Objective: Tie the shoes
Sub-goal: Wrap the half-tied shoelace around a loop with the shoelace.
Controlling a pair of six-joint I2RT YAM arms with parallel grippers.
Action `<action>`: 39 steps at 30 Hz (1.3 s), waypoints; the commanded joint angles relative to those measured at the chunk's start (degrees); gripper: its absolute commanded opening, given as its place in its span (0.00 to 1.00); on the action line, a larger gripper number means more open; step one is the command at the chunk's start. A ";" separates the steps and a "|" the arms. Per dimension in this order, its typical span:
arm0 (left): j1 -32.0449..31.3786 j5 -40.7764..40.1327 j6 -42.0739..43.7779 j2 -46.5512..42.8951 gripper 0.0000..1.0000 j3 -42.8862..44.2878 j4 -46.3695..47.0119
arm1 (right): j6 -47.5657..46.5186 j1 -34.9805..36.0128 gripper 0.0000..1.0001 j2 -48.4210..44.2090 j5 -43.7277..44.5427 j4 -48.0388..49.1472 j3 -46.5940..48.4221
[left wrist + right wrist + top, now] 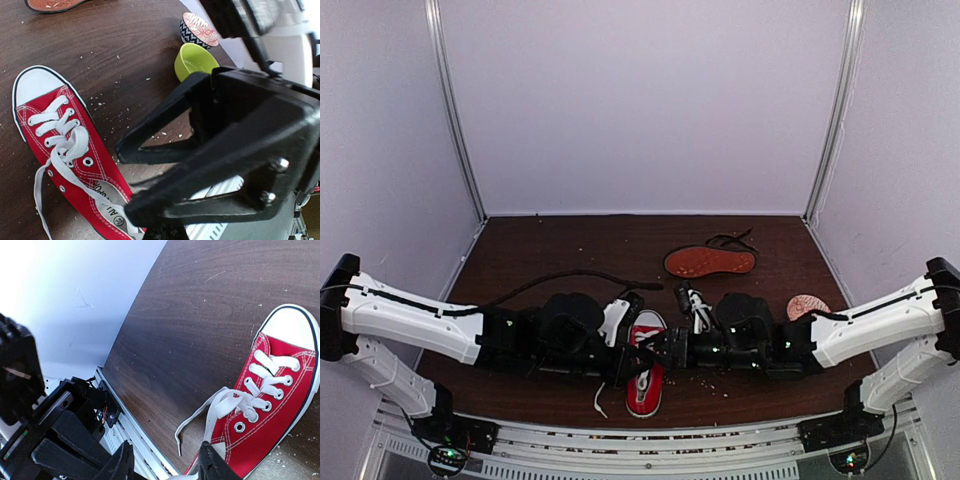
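Surface [550,250]: dark wood, boxed by white walls at left, back and right; a metal rail [620,440] runs along its lower edge. Bare wood across the upper left of the top view. The centre band is crowded, with both arms reaching in level from either side and meeting mid-frame. Red sneaker [645,388] lies lower centre under the two claws, white toe cap pointing up-frame, heel close to the rail. Its white laces [220,405] are threaded but untied, bunched loosely over the tongue, with one end trailing on the wood to the lower left. Black shoe [710,262] lies upper right of centre, apart from the sneaker, reddish-brown sole up, black laces spilling to its upper right. Left claw [626,356]: closed; tips barely visible at the bottom edge of the left wrist view, and I cannot tell whether lace is pinched. Right claw [166,464]: fingers partly apart over the sneaker's heel end, nothing clearly gripped. Patterned bowl [807,305] sits right of centre, with a green bowl [196,60] just beside it. Pale crumbs [100,105] are scattered around the sneaker.
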 commanded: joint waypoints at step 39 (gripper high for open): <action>8.47 -2.93 15.45 6.68 0.58 10.34 -12.69 | 0.68 -2.17 0.00 -15.96 15.97 -19.30 -4.55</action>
